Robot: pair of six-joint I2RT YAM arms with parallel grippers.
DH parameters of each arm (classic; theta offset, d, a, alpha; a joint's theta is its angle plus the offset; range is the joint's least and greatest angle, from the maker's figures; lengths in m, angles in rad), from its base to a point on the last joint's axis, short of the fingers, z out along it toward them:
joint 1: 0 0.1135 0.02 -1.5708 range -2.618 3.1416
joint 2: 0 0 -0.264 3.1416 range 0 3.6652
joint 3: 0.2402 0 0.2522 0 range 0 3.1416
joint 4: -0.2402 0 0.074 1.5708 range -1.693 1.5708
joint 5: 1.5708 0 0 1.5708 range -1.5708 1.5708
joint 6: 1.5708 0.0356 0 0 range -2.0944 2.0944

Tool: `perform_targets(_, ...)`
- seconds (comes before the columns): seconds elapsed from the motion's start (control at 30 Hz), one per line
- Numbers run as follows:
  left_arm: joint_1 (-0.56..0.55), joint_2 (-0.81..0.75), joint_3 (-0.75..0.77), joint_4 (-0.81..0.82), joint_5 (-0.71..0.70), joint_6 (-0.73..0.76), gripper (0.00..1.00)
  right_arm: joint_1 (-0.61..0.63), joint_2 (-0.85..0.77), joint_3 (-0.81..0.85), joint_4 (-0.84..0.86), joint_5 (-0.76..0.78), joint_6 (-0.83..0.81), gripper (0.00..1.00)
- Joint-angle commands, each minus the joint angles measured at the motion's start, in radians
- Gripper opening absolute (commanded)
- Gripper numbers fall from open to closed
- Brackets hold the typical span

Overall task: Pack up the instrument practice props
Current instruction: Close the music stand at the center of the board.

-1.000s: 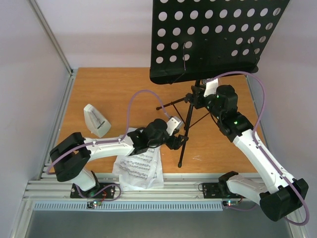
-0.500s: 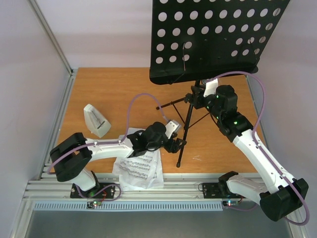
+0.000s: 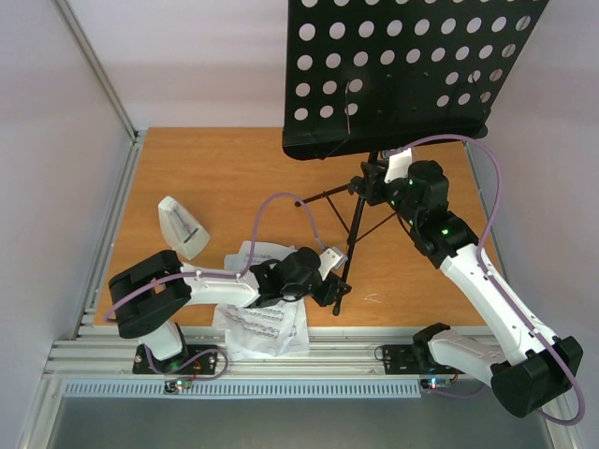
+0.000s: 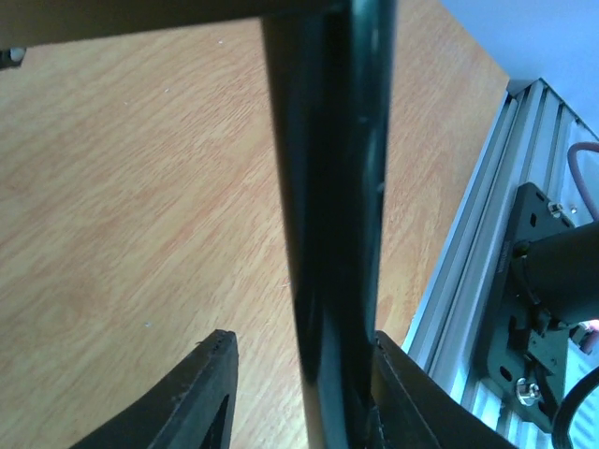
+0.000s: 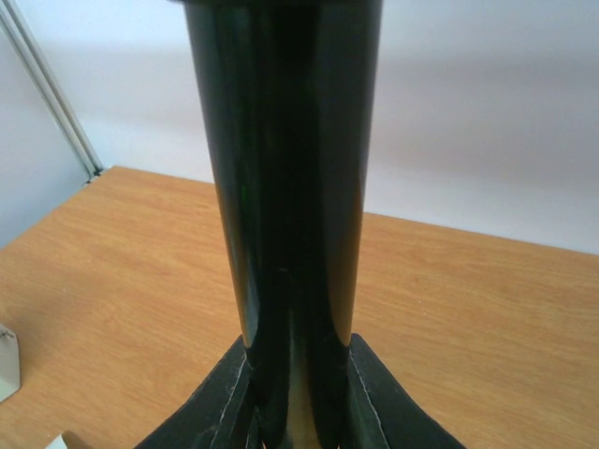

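The right gripper (image 5: 298, 383) pinches the glossy black round post of the music stand (image 3: 402, 75). The left gripper (image 4: 301, 369) straddles a slim leg, half open, one finger touching. Print on the sheet-music pages (image 3: 267, 323) is illegible.

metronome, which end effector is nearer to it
Left. The left end effector is at the front leg of the music stand, right of the metronome; the right end effector grips the stand's post, farther right.
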State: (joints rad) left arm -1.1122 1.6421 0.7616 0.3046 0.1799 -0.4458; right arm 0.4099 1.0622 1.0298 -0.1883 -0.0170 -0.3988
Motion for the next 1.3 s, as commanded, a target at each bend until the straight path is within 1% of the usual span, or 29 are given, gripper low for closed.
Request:
perform_targets(0.0,-0.006,0.017,0.013,0.071,-0.006,-0.005,0.32,0.006,-0.065,0.053,0.227,0.014,0.017,0.01)
perform_targets(0.23,-0.007,0.026,0.038,0.05,-0.019,-0.002,0.06,0.007,-0.065,0.063,0.206,0.012,0.024,0.01)
perform_targets(0.33,-0.008,0.004,0.06,0.03,-0.038,0.022,0.01,0.009,-0.07,0.076,0.169,0.005,0.022,0.01)
perform_targets(0.7,-0.007,-0.082,0.165,-0.041,-0.061,0.121,0.0,0.015,-0.102,0.085,0.063,0.047,0.025,0.01)
perform_targets(1.1,-0.007,-0.135,0.2,-0.048,-0.056,0.132,0.0,0.016,-0.097,0.065,0.026,0.042,0.034,0.01)
perform_targets(1.27,-0.008,-0.151,0.21,-0.061,-0.042,0.129,0.0,0.017,-0.098,0.101,-0.025,0.029,0.038,0.01)
